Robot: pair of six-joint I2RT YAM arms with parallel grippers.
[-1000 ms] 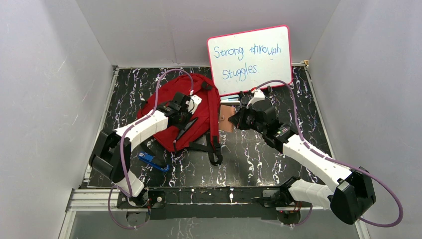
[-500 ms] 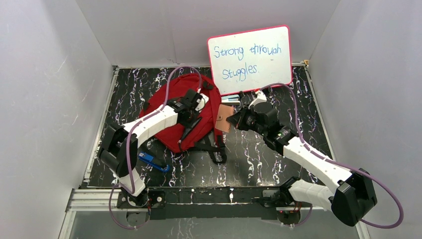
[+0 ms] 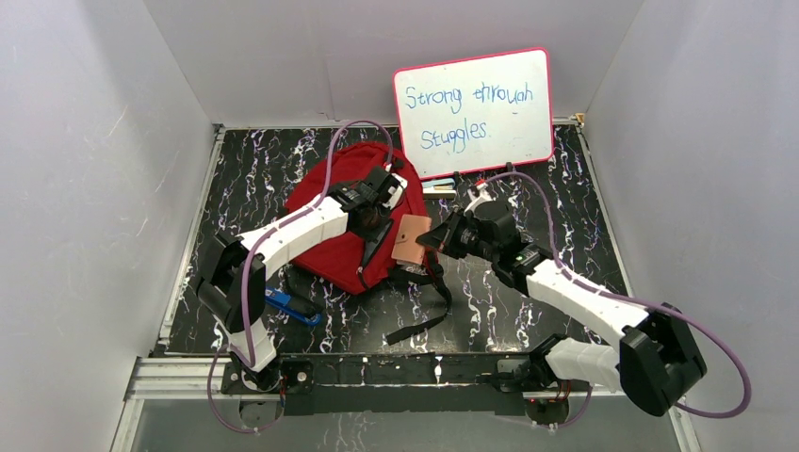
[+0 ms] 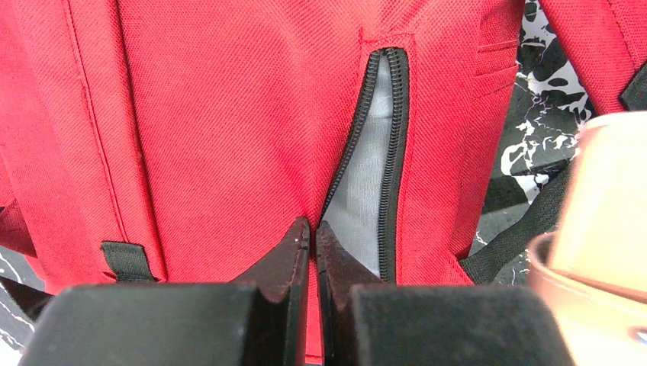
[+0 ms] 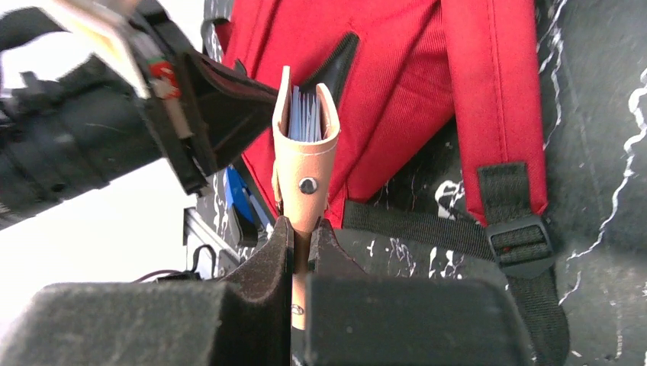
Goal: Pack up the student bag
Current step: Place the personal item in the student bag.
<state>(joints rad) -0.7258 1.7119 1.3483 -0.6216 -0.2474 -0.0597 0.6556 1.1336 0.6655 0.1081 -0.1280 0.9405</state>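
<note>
Table (image 3: 565,188): black marbled top; the student bag lies on its left-centre part.
Student bag (image 3: 349,262): red fabric, lying flat, with black straps (image 3: 424,315) trailing from its near right corner.
Whiteboard (image 3: 474,111): pink-edged with blue handwriting, standing just beyond the bag's far right corner.
Bag opening (image 4: 370,175): a black zipper slit on the bag's upper face, parted enough to show grey lining.
Left gripper (image 4: 313,232): over the bag, fingers pressed nearly together and pinching red fabric at the near end of the slit.
Right gripper (image 5: 301,229): just right of the bag, clamped on the wallet's right edge.
Wallet (image 5: 305,164): tan with a snap stud, held upright at the bag's right edge, close to the slit.
Blue object (image 3: 283,303): small, on the table just off the bag's near left edge.
</note>
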